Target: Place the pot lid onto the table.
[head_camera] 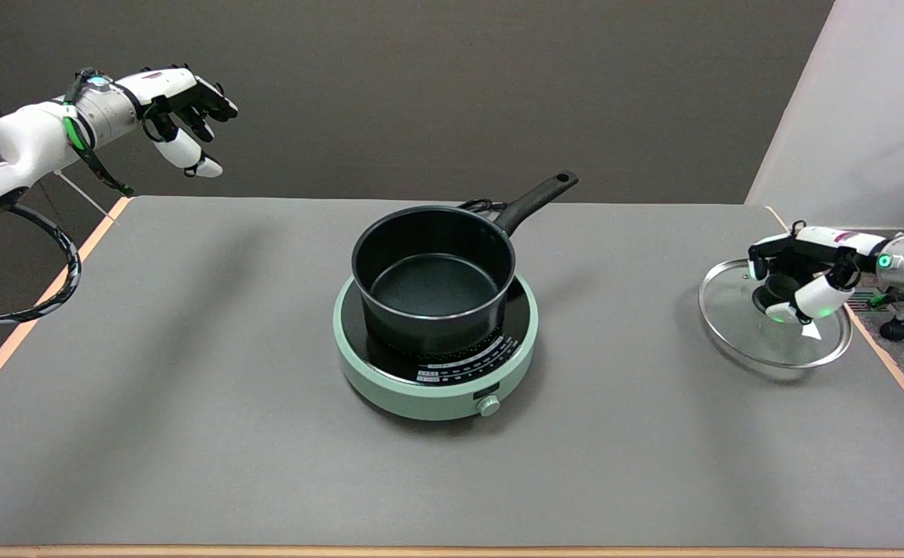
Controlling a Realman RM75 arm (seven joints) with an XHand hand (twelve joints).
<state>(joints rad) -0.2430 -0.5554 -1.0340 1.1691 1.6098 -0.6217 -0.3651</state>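
Note:
The glass pot lid (738, 322) with a metal rim is at the table's right side, low over or on the grey surface; I cannot tell if it touches. My right hand (796, 283) reaches in from the right edge and grips the lid's black knob from above, fingers curled around it. The black pot (432, 283) stands uncovered on the green induction cooker (436, 364) at the table's centre, its handle pointing to the back right.
The grey table (188, 387) has an orange edge close to the lid on the right. The idle left hand (184, 116) hangs in the air at the upper left. A black cable runs down at the far left.

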